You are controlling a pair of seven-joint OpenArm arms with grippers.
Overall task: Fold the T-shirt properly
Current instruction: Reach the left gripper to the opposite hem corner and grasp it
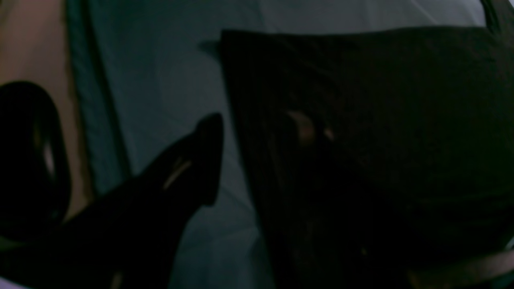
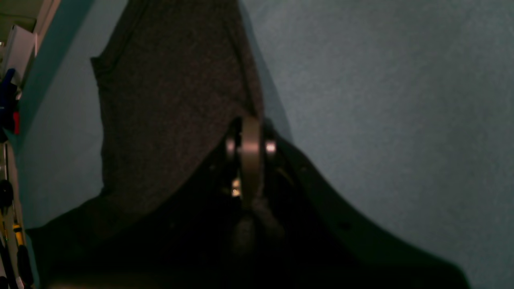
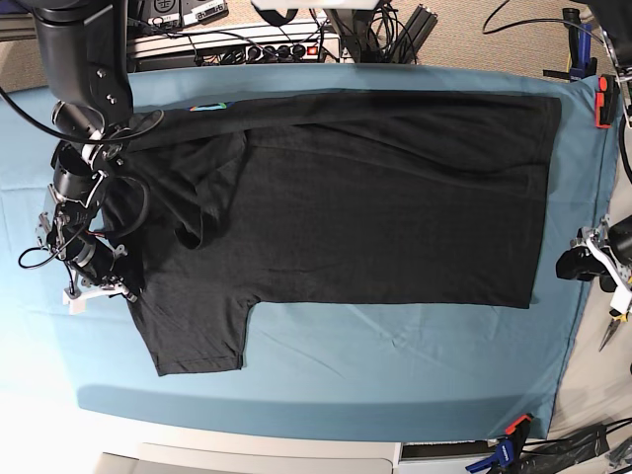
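The black T-shirt [image 3: 375, 197] lies spread on the teal table cloth [image 3: 395, 365], hem to the right, one sleeve [image 3: 197, 336] pointing to the front left. Its far left part is folded over and rumpled, with a scrap of rainbow print [image 3: 207, 106] showing. My right gripper [image 3: 111, 286] is at the shirt's left edge; in the right wrist view it [image 2: 249, 156] is shut on a pinch of the shirt's fabric [image 2: 172, 100]. My left gripper [image 3: 585, 263] hovers off the hem, at the table's right edge. The left wrist view shows one finger [image 1: 200, 160] beside the hem [image 1: 361, 140], jaws apart and empty.
A red clamp [image 3: 601, 99] and a blue-orange clamp [image 3: 509, 434] grip the table's right side. Cables and a power strip [image 3: 286, 47] lie behind the far edge. Bare teal cloth runs along the front [image 3: 346, 395].
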